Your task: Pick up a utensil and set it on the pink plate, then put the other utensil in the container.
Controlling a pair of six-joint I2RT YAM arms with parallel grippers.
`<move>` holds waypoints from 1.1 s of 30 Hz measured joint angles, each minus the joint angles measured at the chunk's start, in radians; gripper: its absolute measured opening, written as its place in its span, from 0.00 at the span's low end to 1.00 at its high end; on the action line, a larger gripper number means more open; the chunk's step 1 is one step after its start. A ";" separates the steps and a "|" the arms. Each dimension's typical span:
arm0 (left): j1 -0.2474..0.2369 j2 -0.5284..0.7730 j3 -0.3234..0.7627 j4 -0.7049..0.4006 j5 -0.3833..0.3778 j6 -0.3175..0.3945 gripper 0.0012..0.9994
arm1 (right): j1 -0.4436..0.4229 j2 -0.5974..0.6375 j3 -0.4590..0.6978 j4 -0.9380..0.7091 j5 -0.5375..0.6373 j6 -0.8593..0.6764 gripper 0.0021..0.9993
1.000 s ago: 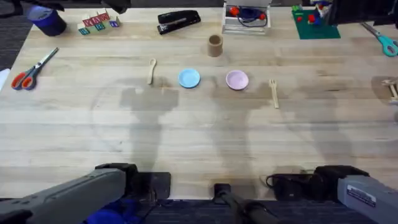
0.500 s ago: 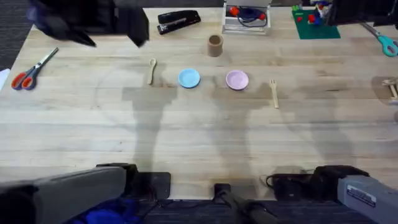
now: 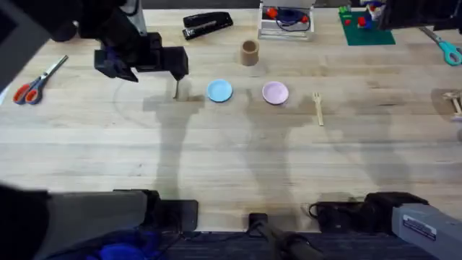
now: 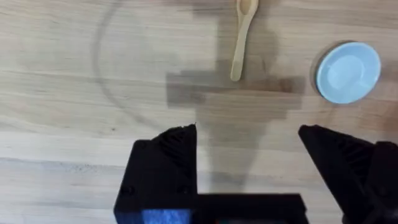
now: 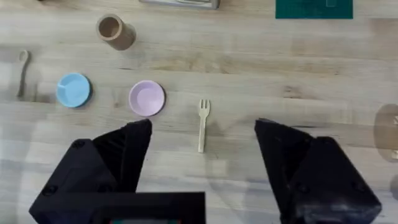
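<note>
Left claw point(image 3: 175, 66) is out over the far-left part of the light wooden table point(image 3: 231, 166), black fingers spread wide, holding nothing. In its wrist view point(image 4: 249, 149) the small pale wooden spoon point(image 4: 242, 37) lies flat on the table just ahead of the open fingers, roughly centred between them, not touching either. Overhead, the spoon's handle end point(image 3: 176, 90) shows just below the claw.

The small round light-blue plate point(image 3: 220, 90) sits beside the left claw toward the table's middle, near it but apart; also seen in the left wrist view point(image 4: 348, 71).

The small round pale-pink plate point(image 3: 275, 92) is beyond the blue one, farther from the left claw. The tan-brown cylinder cup point(image 3: 250, 52) stands upright, behind and between the two plates.

Right claw point(image 5: 202, 174) is spread wide and holding nothing, hanging well back from the things. The small pale wooden fork point(image 5: 203, 124) lies ahead of it, between the finger lines, prongs pointing away. Overhead the fork point(image 3: 317, 107) lies flat just beside the pink plate point(image 5: 147, 98), apart from it. The cup point(image 5: 115, 31) and blue plate point(image 5: 73, 89) lie farther out from the right claw, toward the left arm's side.
</note>
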 joint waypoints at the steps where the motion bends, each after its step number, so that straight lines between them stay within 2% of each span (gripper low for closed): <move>1: 0.000 0.017 -0.002 0.010 0.000 0.000 1.00 | 0.000 0.000 0.000 0.000 0.000 0.000 1.00; 17: -0.019 0.253 -0.003 0.198 0.000 0.046 1.00 | 0.000 0.000 0.000 0.000 0.000 0.000 1.00; 27: -0.019 0.312 -0.003 0.294 0.000 0.074 0.99 | 0.000 0.000 0.000 0.000 0.000 0.000 1.00; 33: -0.019 0.347 -0.003 0.310 0.000 0.086 0.99 | 0.000 0.000 0.000 0.000 0.000 0.000 1.00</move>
